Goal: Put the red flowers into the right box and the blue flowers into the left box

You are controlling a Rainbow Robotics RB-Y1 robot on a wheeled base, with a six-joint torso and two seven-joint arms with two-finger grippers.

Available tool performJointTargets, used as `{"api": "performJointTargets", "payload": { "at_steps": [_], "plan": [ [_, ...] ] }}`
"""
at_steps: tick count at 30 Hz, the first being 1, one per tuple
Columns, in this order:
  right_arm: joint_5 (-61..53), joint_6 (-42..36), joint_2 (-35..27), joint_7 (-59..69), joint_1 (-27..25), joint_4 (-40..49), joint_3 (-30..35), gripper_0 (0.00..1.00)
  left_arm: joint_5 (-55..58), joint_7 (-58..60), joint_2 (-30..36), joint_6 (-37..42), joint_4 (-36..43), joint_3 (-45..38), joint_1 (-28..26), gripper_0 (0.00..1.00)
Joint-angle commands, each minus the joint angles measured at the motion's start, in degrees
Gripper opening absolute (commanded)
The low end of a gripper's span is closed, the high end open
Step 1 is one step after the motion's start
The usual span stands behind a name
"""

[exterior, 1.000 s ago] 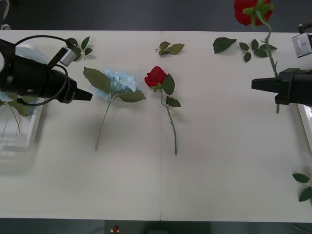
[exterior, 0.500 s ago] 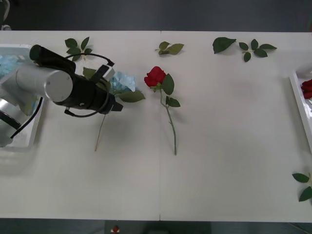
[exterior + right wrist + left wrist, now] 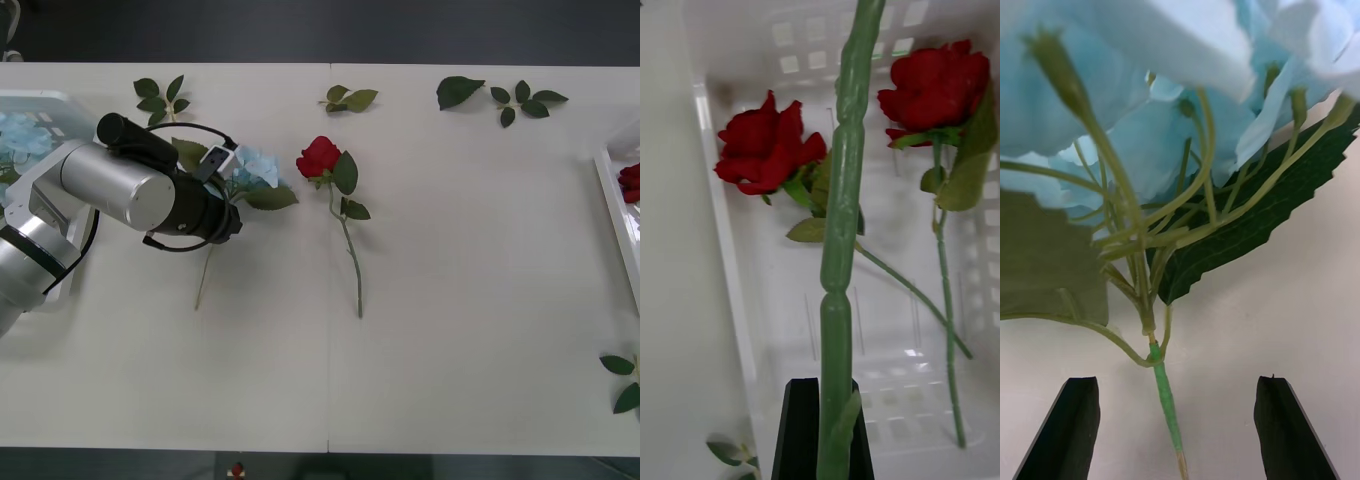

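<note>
— What changed over the last half second?

— The left arm has crept a little farther over the blue flower on the table. A second ago the right arm still held a rose up high; it has since gone off to the right box.

— And the jaws?

— The left gripper has its black fingers spread wide, one on either side of the blue flower's thin stem, not touching it. The pale blue bloom and a big serrated leaf lie just beyond the fingertips.

— The right one?

— The right gripper is closed on a rose stem, which stands up between its black fingers above the right box. Two red flowers lie inside that box already.

— What else is out there?

— One red rose lies near the table's middle, just beside the blue flower. The left box at the left edge holds blue blooms. Loose leaf sprigs sit along the far edge of the table.
</note>
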State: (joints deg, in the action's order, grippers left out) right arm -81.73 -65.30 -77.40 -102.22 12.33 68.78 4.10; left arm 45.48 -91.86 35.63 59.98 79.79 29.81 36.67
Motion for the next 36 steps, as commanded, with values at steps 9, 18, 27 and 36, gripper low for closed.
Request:
{"api": "performJointTargets", "payload": {
  "at_steps": [9, 18, 27, 36],
  "plan": [
    [2.54, 6.15, 3.13, -16.96, 0.32, -10.77, 0.73, 0.0, -1.1, 1.86, -1.44, -0.83, -0.96, -0.28, 1.03, 0.0],
    [6.58, 10.1, 7.0, -19.24, 0.32, -11.91, 0.73, 0.0, -0.48, 1.94, -1.18, -0.83, -0.52, -0.28, 1.03, 0.0],
    [7.55, 10.19, 7.7, -19.51, 0.32, -11.91, 0.73, 0.0, 6.64, 2.82, 4.89, 11.39, 11.35, -6.6, 0.94, 0.0],
    [8.25, 10.19, 7.88, -19.51, 0.32, -11.91, 0.73, 1.0, 19.47, 2.82, 13.94, 26.95, 18.12, -23.57, 0.86, 0.0]
  ]
}}
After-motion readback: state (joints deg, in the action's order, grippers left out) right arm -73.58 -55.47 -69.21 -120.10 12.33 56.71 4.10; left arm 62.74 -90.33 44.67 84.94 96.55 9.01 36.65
